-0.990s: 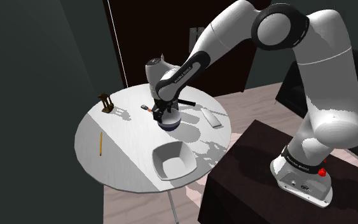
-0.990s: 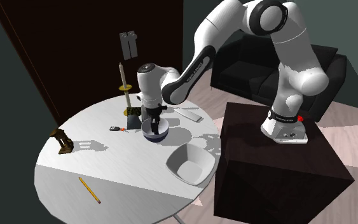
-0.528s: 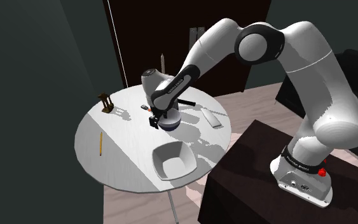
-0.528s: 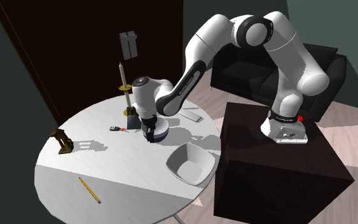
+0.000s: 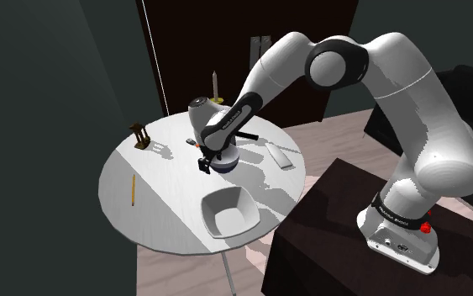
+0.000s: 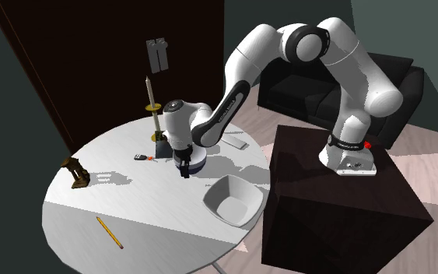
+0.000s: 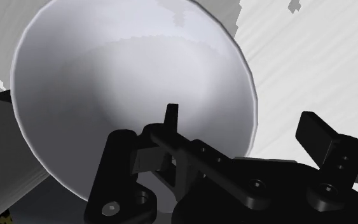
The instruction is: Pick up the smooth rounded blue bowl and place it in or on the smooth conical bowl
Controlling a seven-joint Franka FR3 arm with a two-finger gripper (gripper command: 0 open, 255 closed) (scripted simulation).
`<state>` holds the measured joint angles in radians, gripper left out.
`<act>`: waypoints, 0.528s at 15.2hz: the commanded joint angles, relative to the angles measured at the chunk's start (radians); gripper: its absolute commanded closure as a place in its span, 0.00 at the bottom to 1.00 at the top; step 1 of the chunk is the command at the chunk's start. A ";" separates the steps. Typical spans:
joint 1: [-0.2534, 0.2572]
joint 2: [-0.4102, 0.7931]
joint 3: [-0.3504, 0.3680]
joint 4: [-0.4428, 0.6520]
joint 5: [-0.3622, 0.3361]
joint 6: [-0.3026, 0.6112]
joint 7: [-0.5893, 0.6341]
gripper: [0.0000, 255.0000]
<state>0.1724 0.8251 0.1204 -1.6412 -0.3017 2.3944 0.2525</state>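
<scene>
Room: dark walls, pale plank floor, black sofa [image 6: 408,82]; a dark box stand [image 6: 334,210] sits beside the round white surface [image 6: 77,218].
Blue bowl [image 5: 228,160] [image 6: 197,162] [image 7: 126,70]: rounded, blue outside and pale inside, upright on the surface toward its far side.
Pincer [image 5: 205,162] [image 6: 183,166] [image 7: 219,130]: down at the blue bowl's rim with its 2 fingers spread. The wrist view shows 1 finger inside the bowl and 1 outside. Neither is visibly clamped on the rim, and nothing is held.
Conical bowl [image 5: 228,210] [image 6: 233,200]: white, upright, near the surface's edge by the box stand, apart from the blue bowl.
Other things: yellow pencil [image 5: 132,190], brown ornament [image 5: 142,136], candlestick [image 6: 152,105], flat white slab [image 5: 279,155].
</scene>
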 commanded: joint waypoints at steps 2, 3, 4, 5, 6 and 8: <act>0.000 0.001 0.000 0.000 0.000 0.000 0.000 0.00; 0.000 0.000 0.000 0.000 0.000 0.000 0.000 0.00; 0.000 0.000 0.000 0.000 0.000 0.000 0.000 1.00; 0.000 0.000 0.000 0.000 0.000 0.000 0.000 1.00; 0.000 0.000 0.000 0.000 0.000 0.000 0.000 1.00; 0.000 0.000 0.000 0.000 0.000 0.000 0.000 1.00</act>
<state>0.1725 0.8248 0.1203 -1.6406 -0.3019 2.3946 0.2526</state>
